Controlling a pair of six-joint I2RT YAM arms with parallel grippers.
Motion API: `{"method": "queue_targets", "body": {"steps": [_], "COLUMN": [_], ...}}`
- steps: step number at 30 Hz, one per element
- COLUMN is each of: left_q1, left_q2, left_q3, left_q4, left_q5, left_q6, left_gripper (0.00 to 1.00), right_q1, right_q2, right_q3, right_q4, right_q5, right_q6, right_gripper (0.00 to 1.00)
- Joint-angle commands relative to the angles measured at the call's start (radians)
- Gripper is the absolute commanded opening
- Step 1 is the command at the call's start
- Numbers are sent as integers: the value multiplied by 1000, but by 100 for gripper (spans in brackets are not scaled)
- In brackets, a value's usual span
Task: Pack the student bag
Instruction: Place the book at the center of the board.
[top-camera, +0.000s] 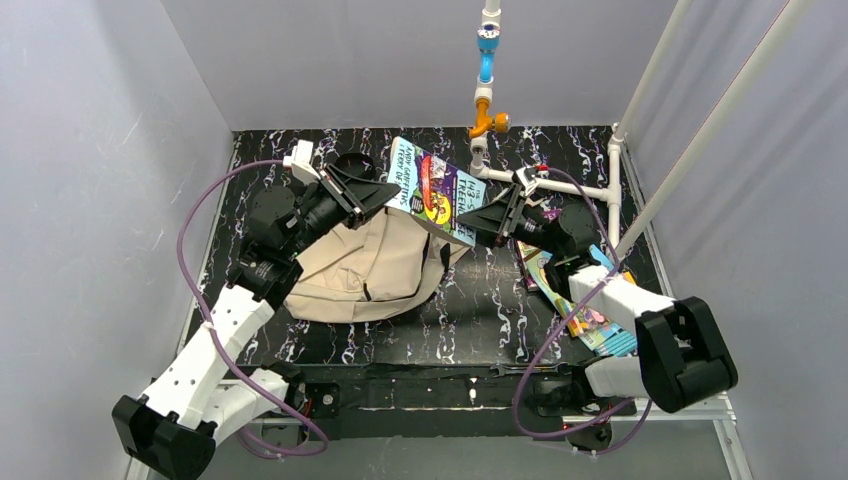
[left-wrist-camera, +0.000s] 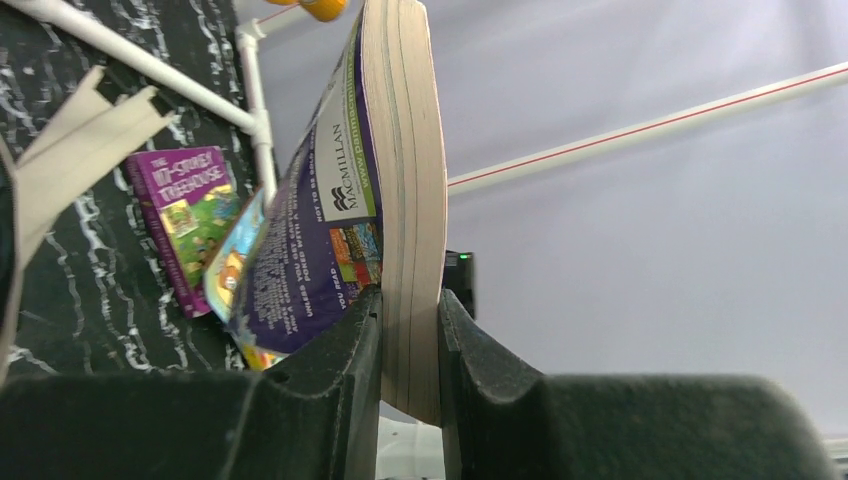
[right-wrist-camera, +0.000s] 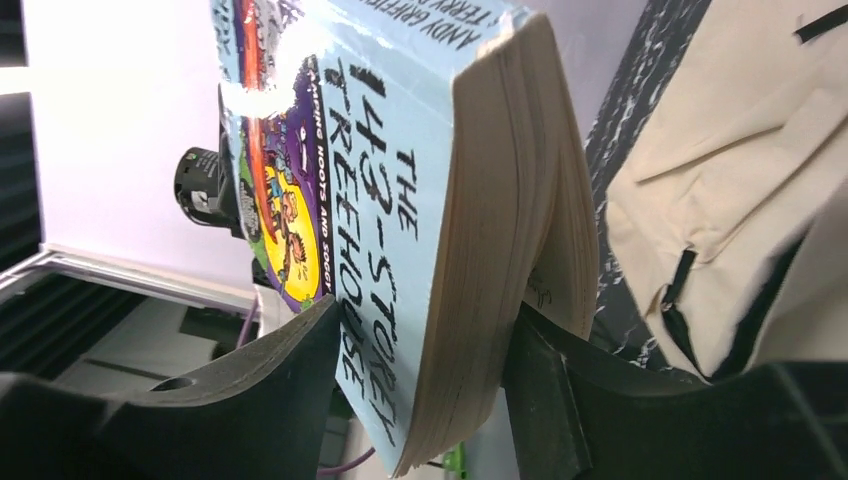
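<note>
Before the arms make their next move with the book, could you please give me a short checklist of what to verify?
1. Left gripper clamped on the book: ok, both fingers press against it.
2. Right gripper gripping the book: cannot tell. Its jaws flank the book, but it is unclear whether they press on it.
3. Book above the student bag: ok, held over its far edge in the top view.
4. Bag mouth open to receive it: cannot tell. No view shows the opening.
5. Spare books out of the way: ok, lying off to the bag's right.
</note>
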Motion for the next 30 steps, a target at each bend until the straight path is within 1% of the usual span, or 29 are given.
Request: {"method": "queue_targets", "body": {"steps": [1, 3, 4, 7, 8, 9, 10, 12, 13, 14, 17, 19, 20, 23, 24, 26, 27, 30], "left_q1": [-7, -7, -7, -7, -7, -7, -7, -8, -7, -7, -6, 0, 12, 47, 49, 56, 59, 66], "left_q2": [-53, -43, -39, -45, -46, -44, -41, -31, -24, -12, 15, 26, 31, 28, 22, 18, 25, 49], "left_q3": [-21, -43, -53, -94, -117, -136, -159, -226, -264, -297, -388, -455, -486, -565, -579, -605, -610, -621], "left_q4": [-52, -51, -53, -73, -81, -86, -91, -96, -95, -91, -73, -57, -57, -57, -58, -81, -90, -109], "left_q5": [-28, -27, -28, -68, -83, -96, -114, -174, -210, -242, -338, -416, -432, -443, -444, -445, -444, -433], "left_q6": [91, 93, 103, 153, 171, 198, 238, 267, 272, 283, 297, 293, 292, 277, 274, 279, 279, 269], "left_gripper": [0, 0, 0, 0, 0, 0, 0, 0, 0, 0, 0, 0, 0, 0, 0, 0, 0, 0], "right_q1": [-9, -11, -15, -23, -25, -26, -26, -26, -28, -32, -34, -35, -34, -34, -34, -34, -34, -29], "right_q2": [-96, -103, -107, -119, -119, -117, -114, -104, -90, -71, 29, 96, 124, 198, 213, 277, 308, 388], "right_q3": [20, 33, 35, 39, 40, 42, 46, 42, 34, 22, -11, -16, -17, -27, -23, 22, 36, 45], "right_q4": [-163, -191, -222, -368, -414, -461, -523, -651, -686, -689, -623, -583, -561, -454, -442, -491, -487, -364], "right_q5": [-9, -26, -32, -30, -28, -25, -15, 32, 50, 51, 39, 24, 20, -27, -37, -40, -59, -95], "right_q6": [-143, -158, -176, -277, -320, -374, -440, -583, -640, -674, -731, -741, -739, -697, -695, -741, -738, -652], "right_gripper": [61, 49, 44, 37, 36, 39, 55, 91, 97, 98, 98, 98, 98, 98, 98, 98, 98, 98]}}
